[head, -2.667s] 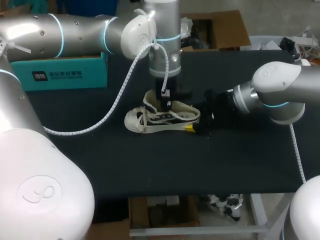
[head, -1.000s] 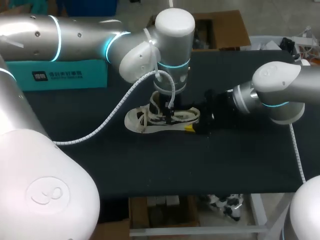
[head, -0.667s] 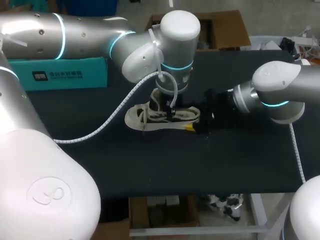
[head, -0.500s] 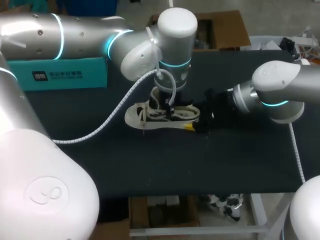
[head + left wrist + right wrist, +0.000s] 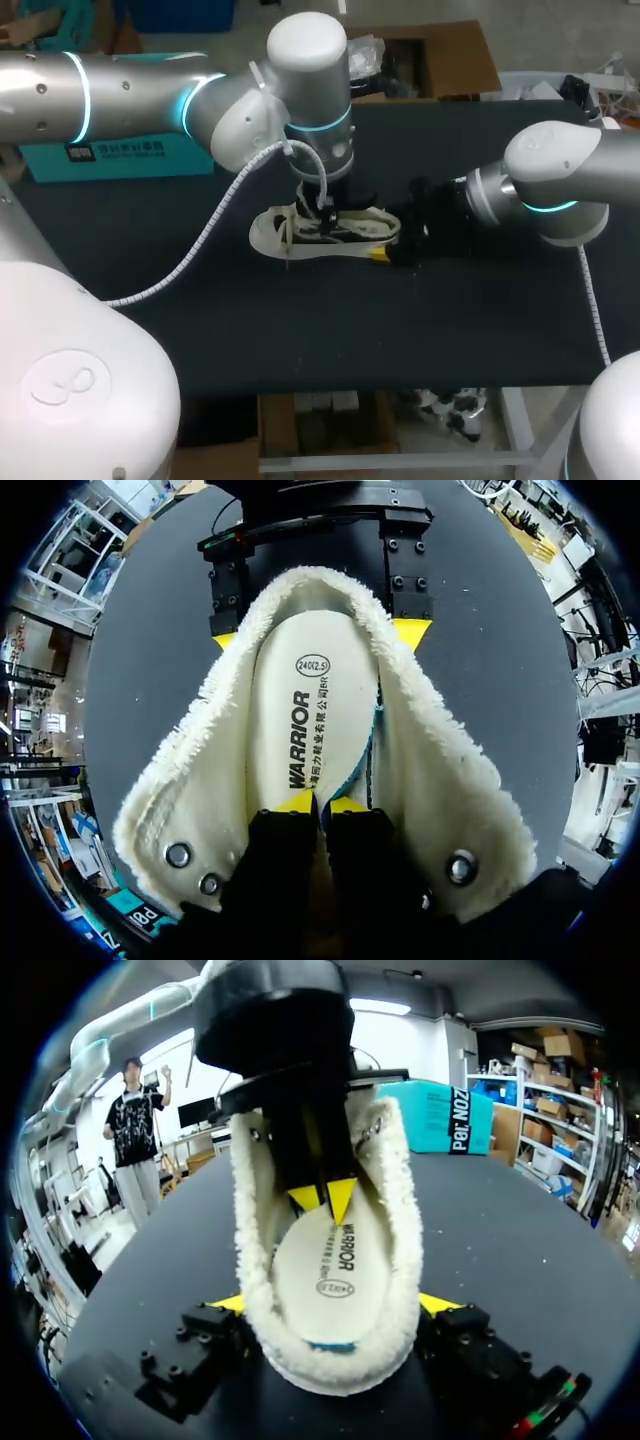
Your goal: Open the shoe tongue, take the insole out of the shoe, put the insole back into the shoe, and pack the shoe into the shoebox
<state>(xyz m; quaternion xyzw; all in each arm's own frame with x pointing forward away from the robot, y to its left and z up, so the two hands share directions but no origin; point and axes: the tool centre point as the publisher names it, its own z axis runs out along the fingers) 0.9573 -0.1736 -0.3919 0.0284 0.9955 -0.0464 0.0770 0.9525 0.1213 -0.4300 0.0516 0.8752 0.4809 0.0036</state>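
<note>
A black desk point(image 5: 300, 330) carries everything. Near its middle a cream lace-up shoe point(image 5: 272, 238) lies with its toe toward my left and its heel toward my right. It is fleecy inside and its mouth is spread wide.

My right arm point(image 5: 560, 180) comes in low from the right. The right fingers point(image 5: 388, 248) clasp the heel, one yellow tip pressed against each side of it.

My left arm point(image 5: 130, 85) reaches over from the left and drops straight down into the shoe's opening. In the left wrist view the left fingers point(image 5: 321, 803) are drawn almost together. Their yellow tips sit on the insole point(image 5: 310, 700) ahead of its printed heel part. One long edge of the insole is raised enough to show a teal underside, and that edge runs into the thin gap between the tips, so they appear to pinch it. The rest of the insole lies flat inside the shoe.

Farther back, at the desk's rear left, the teal shoebox point(image 5: 120, 155) stands well apart from the shoe, partly behind the left arm.
</note>
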